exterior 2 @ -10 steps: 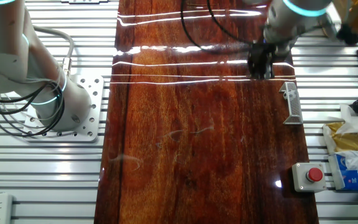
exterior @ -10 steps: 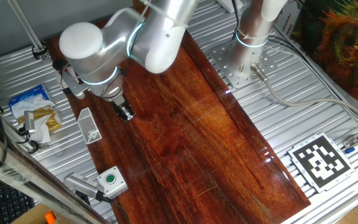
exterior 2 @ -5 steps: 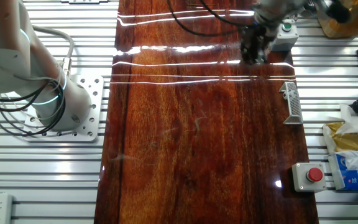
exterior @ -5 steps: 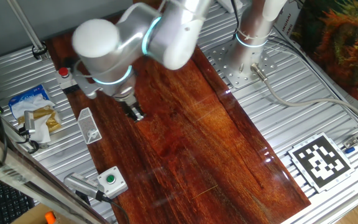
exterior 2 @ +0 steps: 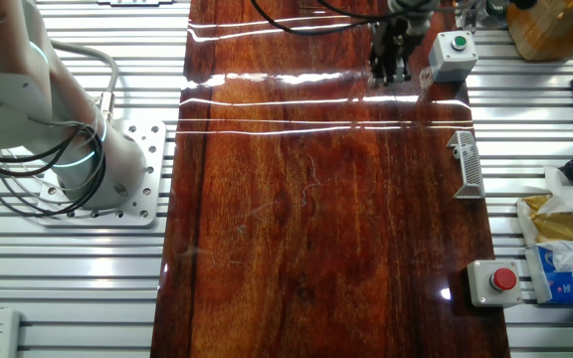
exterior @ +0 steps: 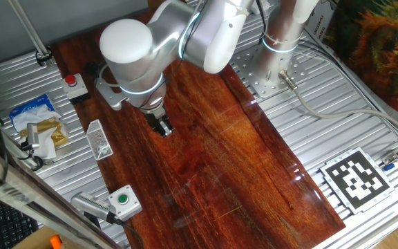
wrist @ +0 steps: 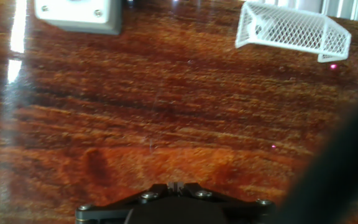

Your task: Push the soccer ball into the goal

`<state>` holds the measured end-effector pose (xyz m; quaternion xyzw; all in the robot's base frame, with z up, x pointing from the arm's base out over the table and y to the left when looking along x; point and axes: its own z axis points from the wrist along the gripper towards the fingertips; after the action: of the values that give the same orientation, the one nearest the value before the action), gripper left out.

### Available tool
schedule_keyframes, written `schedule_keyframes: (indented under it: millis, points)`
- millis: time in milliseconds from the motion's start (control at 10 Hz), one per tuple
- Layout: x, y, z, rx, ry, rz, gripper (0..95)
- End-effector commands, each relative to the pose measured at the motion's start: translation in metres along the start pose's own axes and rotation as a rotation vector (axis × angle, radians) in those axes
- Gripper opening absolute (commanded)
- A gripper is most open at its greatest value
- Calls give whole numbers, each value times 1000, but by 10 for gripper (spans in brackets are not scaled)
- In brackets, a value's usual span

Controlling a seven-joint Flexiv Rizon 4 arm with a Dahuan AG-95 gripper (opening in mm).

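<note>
The goal [exterior: 99, 140] is a small white mesh frame at the left edge of the wooden board; it also shows in the other fixed view [exterior 2: 468, 164] and at the top right of the hand view [wrist: 294, 31]. A small pale round shape [wrist: 258, 28] sits behind the mesh at the goal's near end; it looks like the soccer ball, but I cannot be sure. No ball shows on the open board. My gripper [exterior: 162, 128] is shut and empty, low over the board and well apart from the goal. It shows too in the other fixed view [exterior 2: 389, 70] and the hand view [wrist: 176, 185].
A grey box with a green button [exterior: 124, 200] stands on the near side of the goal near the board's edge [exterior 2: 450, 52]. A box with a red button [exterior: 71, 81] stands on the goal's other side [exterior 2: 495, 281]. Packets [exterior: 36, 124] lie on the metal table beside the board.
My gripper has moved away from the goal's mouth, across the board toward its middle and a little toward the green-button box. The goal has not moved.
</note>
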<state>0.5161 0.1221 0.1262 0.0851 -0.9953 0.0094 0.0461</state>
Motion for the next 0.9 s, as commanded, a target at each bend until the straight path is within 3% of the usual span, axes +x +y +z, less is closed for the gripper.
schedule_keyframes:
  millis: [100,900]
  points:
    - [-1,0,1,-2,0,-3,0]
    - [-1,0,1,-1,0,-13,0]
